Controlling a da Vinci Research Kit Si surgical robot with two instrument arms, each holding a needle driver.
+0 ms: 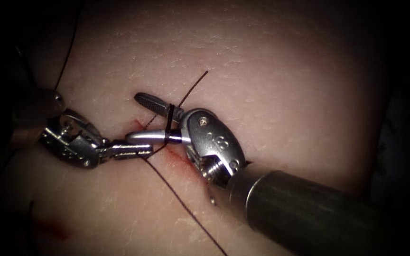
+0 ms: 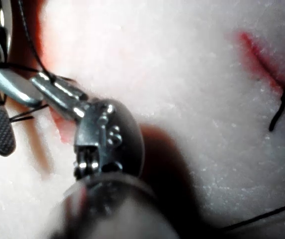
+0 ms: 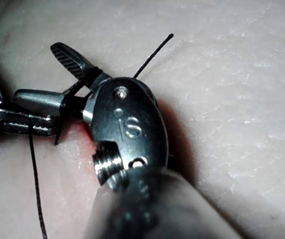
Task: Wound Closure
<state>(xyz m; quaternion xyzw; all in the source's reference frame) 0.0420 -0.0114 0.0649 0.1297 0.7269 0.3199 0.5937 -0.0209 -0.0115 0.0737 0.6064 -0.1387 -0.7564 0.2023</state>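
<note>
Right gripper point(image 1: 150, 118) enters from lower right of the endoscope view, its thick shaft nearest the lens. Its jaws stand apart, one pointing upper left, the other left, and the thread point(image 1: 186, 206) is wrapped as a dark loop around both jaws near their hinge. It clamps nothing; the thread just rides round it, which looks like a knot loop being formed, judging by the wrap. Same wrap shows in the right wrist view point(image 3: 85, 79).

Left gripper point(image 1: 138, 150) comes in from the left at mid-height, jaws closed flat, tip just under the right gripper's lower jaw and touching or nearly touching it. It appears to pinch thread at the cut, but the contact is too small to be sure.

Thread runs from the cut down to the lower middle edge; a loose cut end point(image 1: 200, 78) sticks up toward upper middle. Another strand climbs the upper left edge.

Tissue point(image 1: 285, 71) lies behind, pale, with red fluid point(image 1: 179, 159) along the short cut point(image 1: 141, 124) beneath the two tips. Needle: can't locate it.
</note>
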